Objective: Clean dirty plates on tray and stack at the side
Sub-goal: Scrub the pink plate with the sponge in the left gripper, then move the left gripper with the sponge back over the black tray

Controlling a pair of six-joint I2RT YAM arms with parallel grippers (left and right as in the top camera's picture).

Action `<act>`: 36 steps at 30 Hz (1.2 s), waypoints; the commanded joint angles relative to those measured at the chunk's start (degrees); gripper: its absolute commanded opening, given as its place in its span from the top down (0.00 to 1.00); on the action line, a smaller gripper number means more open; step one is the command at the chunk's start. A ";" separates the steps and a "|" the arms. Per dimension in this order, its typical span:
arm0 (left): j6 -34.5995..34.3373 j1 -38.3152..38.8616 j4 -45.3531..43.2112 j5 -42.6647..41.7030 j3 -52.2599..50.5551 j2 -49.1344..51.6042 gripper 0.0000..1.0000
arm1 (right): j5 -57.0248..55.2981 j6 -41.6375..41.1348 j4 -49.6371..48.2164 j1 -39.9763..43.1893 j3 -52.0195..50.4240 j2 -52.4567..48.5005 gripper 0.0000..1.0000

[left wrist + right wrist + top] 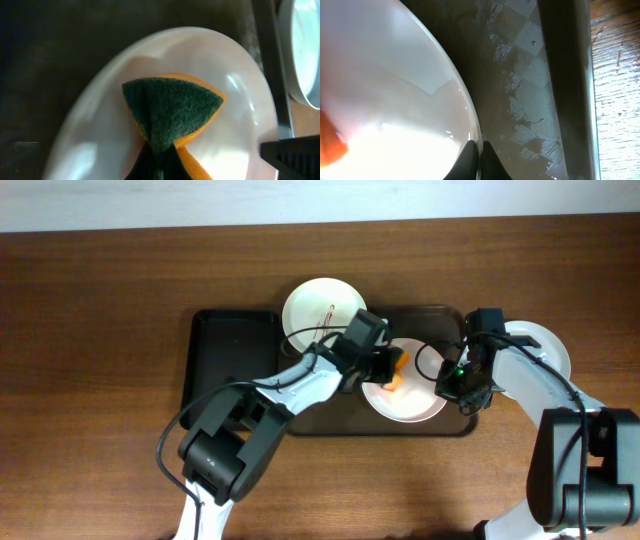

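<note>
A pale plate (410, 402) lies on the dark brown tray (430, 325). My left gripper (385, 365) is shut on an orange and green sponge (397, 370) and presses it on that plate. In the left wrist view the folded sponge (170, 107) rests on the plate (100, 125), held by the left gripper (160, 162). My right gripper (452, 385) is shut on the plate's right rim, and the right wrist view shows the gripper (479, 150) on the plate (385, 75). A second plate (322, 315) with red-brown smears sits at the tray's back left. A third plate (545, 345) lies on the tabletop to the right, partly under my right arm.
A narrower black tray (230, 360) lies left of the brown tray. The brown tray's floor (520, 75) looks wet, with its rim and the wood tabletop (617, 75) beyond. The third plate (305, 50) shows past the tray's rim in the left wrist view.
</note>
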State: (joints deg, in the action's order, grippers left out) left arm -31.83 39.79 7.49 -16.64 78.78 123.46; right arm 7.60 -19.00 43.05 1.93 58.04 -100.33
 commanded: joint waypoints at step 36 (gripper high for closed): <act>12.48 -23.58 42.34 18.18 0.55 -20.63 1.00 | 1.53 7.56 -1.18 -0.04 0.39 4.66 0.96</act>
State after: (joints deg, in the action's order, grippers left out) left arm -23.07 19.03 49.06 0.49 79.35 104.57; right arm 10.55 -14.09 40.80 1.93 56.73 -99.92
